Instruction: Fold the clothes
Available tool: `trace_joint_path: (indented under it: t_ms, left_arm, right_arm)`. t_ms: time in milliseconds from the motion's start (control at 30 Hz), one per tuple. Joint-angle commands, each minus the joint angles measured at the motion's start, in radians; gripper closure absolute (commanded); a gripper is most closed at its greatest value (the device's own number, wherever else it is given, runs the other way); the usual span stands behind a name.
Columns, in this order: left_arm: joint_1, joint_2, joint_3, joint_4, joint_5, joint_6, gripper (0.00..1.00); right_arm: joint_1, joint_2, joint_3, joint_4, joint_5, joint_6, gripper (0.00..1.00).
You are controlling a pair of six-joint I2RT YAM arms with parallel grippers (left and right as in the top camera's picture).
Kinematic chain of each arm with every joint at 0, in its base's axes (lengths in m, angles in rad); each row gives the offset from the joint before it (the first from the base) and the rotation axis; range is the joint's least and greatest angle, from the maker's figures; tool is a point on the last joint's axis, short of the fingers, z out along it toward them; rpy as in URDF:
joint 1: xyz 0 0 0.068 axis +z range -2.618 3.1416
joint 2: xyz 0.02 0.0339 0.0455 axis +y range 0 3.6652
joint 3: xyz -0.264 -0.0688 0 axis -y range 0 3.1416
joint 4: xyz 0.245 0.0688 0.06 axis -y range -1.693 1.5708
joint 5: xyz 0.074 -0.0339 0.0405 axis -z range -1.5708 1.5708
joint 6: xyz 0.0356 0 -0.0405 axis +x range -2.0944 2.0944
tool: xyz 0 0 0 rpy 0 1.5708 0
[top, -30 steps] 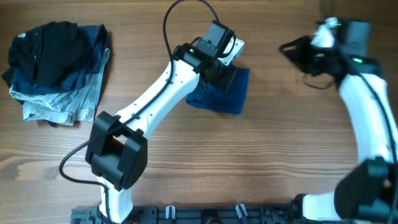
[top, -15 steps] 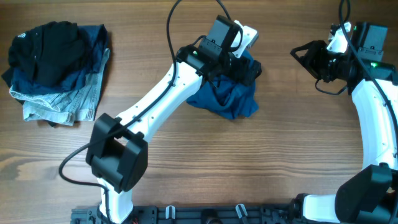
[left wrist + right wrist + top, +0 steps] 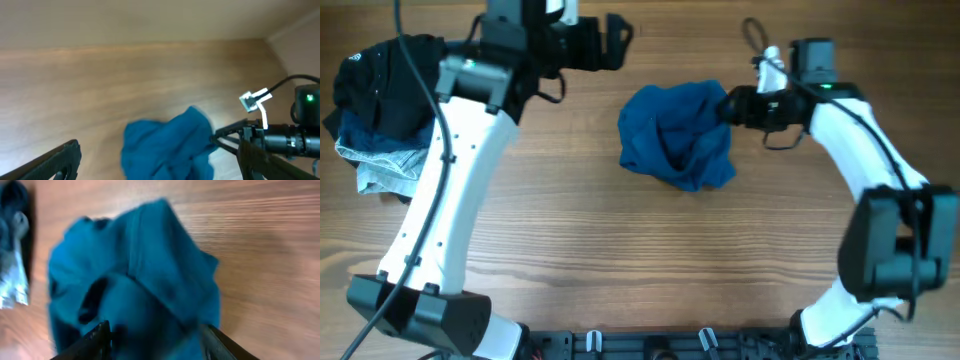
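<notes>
The royal-blue garment lies crumpled in a heap at the table's middle. It also shows in the left wrist view and fills the right wrist view. My left gripper is open and empty, raised well to the upper left of the garment; its fingers are wide apart in its wrist view. My right gripper is at the garment's right edge, also seen from the left wrist. Its fingers are spread open over the blue cloth, with nothing held.
A pile of a black garment on pale jeans sits at the far left, and shows at the left edge of the right wrist view. Bare wooden table surrounds the blue garment.
My left gripper has let go of the blue garment and swung away to the upper left. My right arm has moved left to the garment's right edge. The garment now lies as a looser heap.
</notes>
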Motion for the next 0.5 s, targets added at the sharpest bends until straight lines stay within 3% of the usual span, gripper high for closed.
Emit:
trace_joint_path:
  t_ms: [0,33,67,100,133,300,467]
  left_arm:
    - [0.039,0.012,-0.003,-0.031,-0.002,-0.013,0.0]
    - [0.044,0.012,-0.003,-0.034,-0.002,-0.012,0.0]
    - [0.045,0.012,-0.003,-0.036,-0.007,-0.011,0.0]
    - [0.045,0.012,-0.003,-0.036,-0.018,-0.009,0.0]
    - [0.045,0.012,-0.003,-0.036,-0.027,-0.009,0.0]
    - [0.045,0.013,-0.003,-0.048,-0.037,-0.008,0.0]
    - [0.045,0.016,-0.003,-0.079,-0.091,-0.008,0.0]
  right_arm:
    - [0.03,0.057,0.003,0.045,0.026,-0.078,0.44]
    - [0.034,0.068,0.003,0.062,0.033,-0.079,0.48]
    - [0.035,0.073,0.003,0.082,0.048,-0.078,0.63]
    - [0.034,0.073,0.003,0.107,0.064,-0.075,0.84]
    - [0.034,0.071,0.003,0.131,0.075,-0.069,0.96]
    - [0.034,0.066,0.042,0.215,0.183,-0.075,0.96]
    - [0.017,0.084,0.027,0.103,0.472,-0.085,0.94]
